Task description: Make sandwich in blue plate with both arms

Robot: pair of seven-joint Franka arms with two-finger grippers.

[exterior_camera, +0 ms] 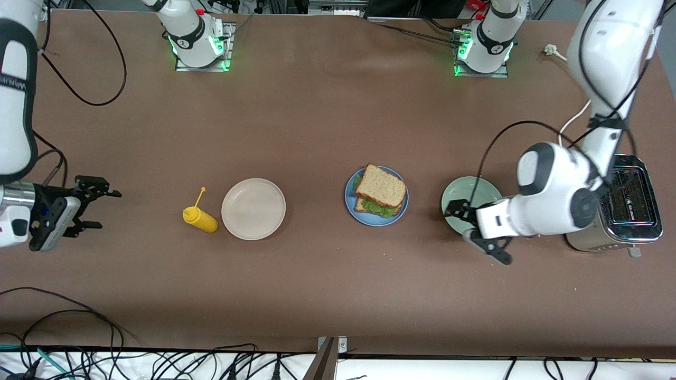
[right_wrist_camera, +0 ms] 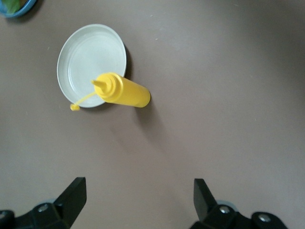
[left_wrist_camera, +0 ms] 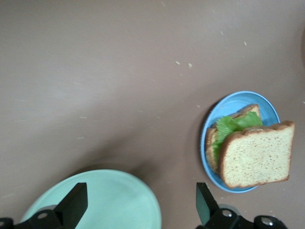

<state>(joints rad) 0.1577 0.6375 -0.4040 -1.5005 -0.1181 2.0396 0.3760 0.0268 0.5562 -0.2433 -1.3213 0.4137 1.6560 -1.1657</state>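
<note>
- My left gripper (exterior_camera: 478, 229) hangs over the edge of the green plate (exterior_camera: 458, 194), fingers spread wide with nothing between them; the left wrist view shows both fingers (left_wrist_camera: 72, 205) apart and bare.
- My right gripper (exterior_camera: 95, 208) waits over bare table at the right arm's end, also wide open and empty, with the mustard bottle (exterior_camera: 200, 218) and the white plate (exterior_camera: 253, 209) between it and the sandwich.
- The sandwich (exterior_camera: 381, 191) sits on the blue plate (exterior_camera: 353, 192), just past the green plate from my left gripper and well apart from my right.
- It looks assembled: bread on top, lettuce (left_wrist_camera: 231, 126) showing at the edge, a second slice beneath. The top slice sits skewed and overhangs the rim.
- I judge it light, soft and easily crushed; the loose layers would slide apart.
- To straighten it, I would nudge or pinch the top slice lightly at its crust edges, where it is firmest.
- To move it, I would grip the plate's rim instead.
- A toaster (exterior_camera: 631, 203) stands beside my left arm.
</note>
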